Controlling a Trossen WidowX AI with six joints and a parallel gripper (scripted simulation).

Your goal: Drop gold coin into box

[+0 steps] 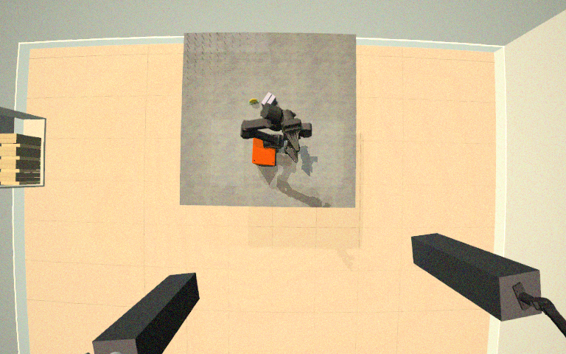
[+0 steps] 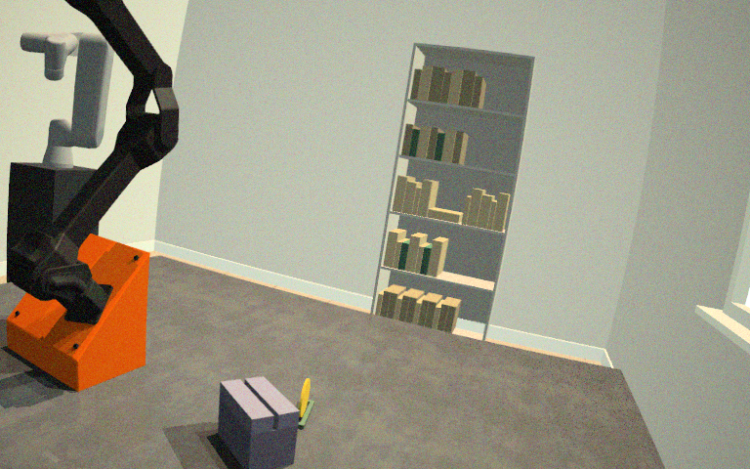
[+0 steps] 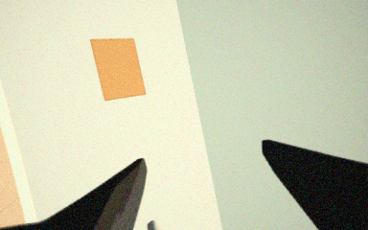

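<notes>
The gold coin [image 1: 253, 99] [image 2: 305, 395] stands on edge in the green holder [image 2: 308, 413], slightly tilted in the exterior view. The closed grey box [image 1: 269, 98] [image 2: 234, 423] stands close beside the holder, its lid pale with a narrow dark slot across it. The arm overlaps the box's near edge in the top view. My gripper [image 1: 297, 155] [image 3: 202, 155] is open with nothing between its fingers. It is raised and turned away from coin and box, on the far side of the arm from them. The gripper is outside the exterior view, and the wrist view shows neither coin nor box.
The orange base block [image 1: 263, 153] [image 2: 113, 325] stands under the arm. The grey mat [image 1: 217, 167] [image 2: 497, 408] carries base, box and holder. A bookshelf [image 2: 453, 171] stands at the wall, and an orange square [image 3: 118, 69] shows on the wall in the wrist view.
</notes>
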